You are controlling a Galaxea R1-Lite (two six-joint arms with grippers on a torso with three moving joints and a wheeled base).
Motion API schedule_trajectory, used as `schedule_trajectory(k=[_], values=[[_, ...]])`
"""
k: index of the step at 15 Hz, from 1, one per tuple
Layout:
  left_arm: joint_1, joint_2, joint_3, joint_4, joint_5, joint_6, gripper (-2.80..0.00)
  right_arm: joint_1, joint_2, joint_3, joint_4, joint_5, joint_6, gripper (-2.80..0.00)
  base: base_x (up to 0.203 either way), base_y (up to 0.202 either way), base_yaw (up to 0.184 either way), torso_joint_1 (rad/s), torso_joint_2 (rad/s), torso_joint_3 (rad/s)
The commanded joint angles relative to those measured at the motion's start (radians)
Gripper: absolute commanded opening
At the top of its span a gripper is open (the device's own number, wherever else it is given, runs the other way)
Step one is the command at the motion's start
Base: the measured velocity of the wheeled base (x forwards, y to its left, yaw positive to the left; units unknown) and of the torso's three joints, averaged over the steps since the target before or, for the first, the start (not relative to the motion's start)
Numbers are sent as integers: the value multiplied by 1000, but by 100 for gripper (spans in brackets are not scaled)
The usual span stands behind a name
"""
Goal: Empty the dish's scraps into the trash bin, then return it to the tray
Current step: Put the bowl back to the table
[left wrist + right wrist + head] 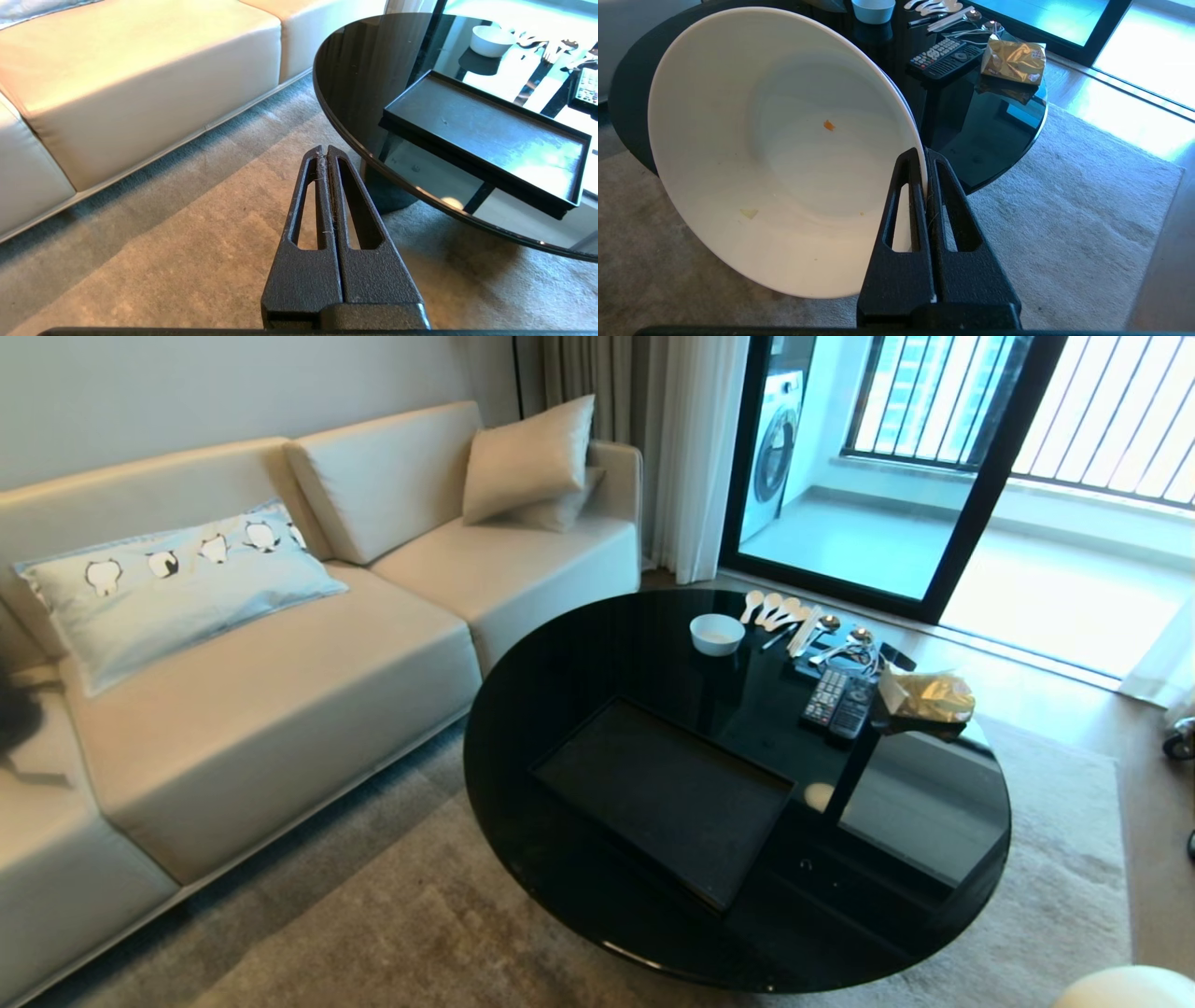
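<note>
On the round black glass counter (597,644), as the head view shows it, the matte-black tray (667,793) lies bare near the front edge, while a smaller white bowl (717,634), a row of white spoons (773,609), two remote controls (837,702) and a crumpled gold packet (934,696) sit well behind it; neither arm appears here, no trash bin is in sight, and a pale rounded edge at the lower right corner may be the dish, though that is uncertain. In the left wrist view, the left tool (326,156) is clenched flat with nothing between its fingers, hanging over the carpet beside the counter's rim, with the tray (486,135) off to one side; it looks parked. In the right wrist view, the right tool (923,161) is clamped on the rim of the cream-white dish (775,149), one finger inside the wall and one outside, the dish tipped steeply on its side over the carpet, short of the counter. Only a few specks of the scraps (828,124) cling inside, so the emptying seems done and the return is the step in hand. To do it well, I judge the dish should be levelled first, carried over the counter's edge with clearance, lowered flat inside the tray's rim, and let go only once its base rests.
</note>
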Motion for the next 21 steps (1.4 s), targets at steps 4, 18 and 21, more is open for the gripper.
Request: schedule_trajectory(k=[4,18,21], values=[[0,0,0,0,1,-1,-280,0,1,0,1,0,-1,-280,1,46,-6,0,1,2],[0,0,0,0,1,-1,-280,0,1,0,1,0,-1,-280,0,107,-1,2,2,2],[0,0,0,0,1,-1,-280,0,1,0,1,1,-1,-280,20,0,0,0,2,1]])
